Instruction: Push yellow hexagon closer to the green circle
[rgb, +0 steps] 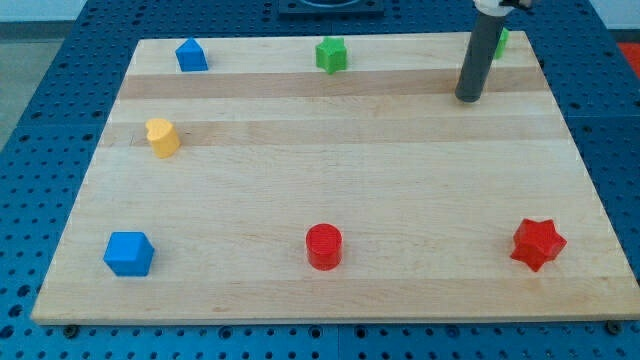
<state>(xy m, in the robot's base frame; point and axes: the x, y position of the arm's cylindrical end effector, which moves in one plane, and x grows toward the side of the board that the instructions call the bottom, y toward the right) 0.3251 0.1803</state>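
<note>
A yellow block (162, 137) sits near the left edge of the wooden board (330, 190); its rounded shape is hard to make out. A green block (501, 41) lies at the view's top right, mostly hidden behind my rod, so I cannot tell its shape. My tip (468, 98) rests on the board just below and left of that green block, far to the right of the yellow block.
A green star (331, 54) is at top centre and a blue triangular block (191, 55) at top left. A blue cube (129, 253), a red cylinder (324, 246) and a red star (538, 243) line the bottom.
</note>
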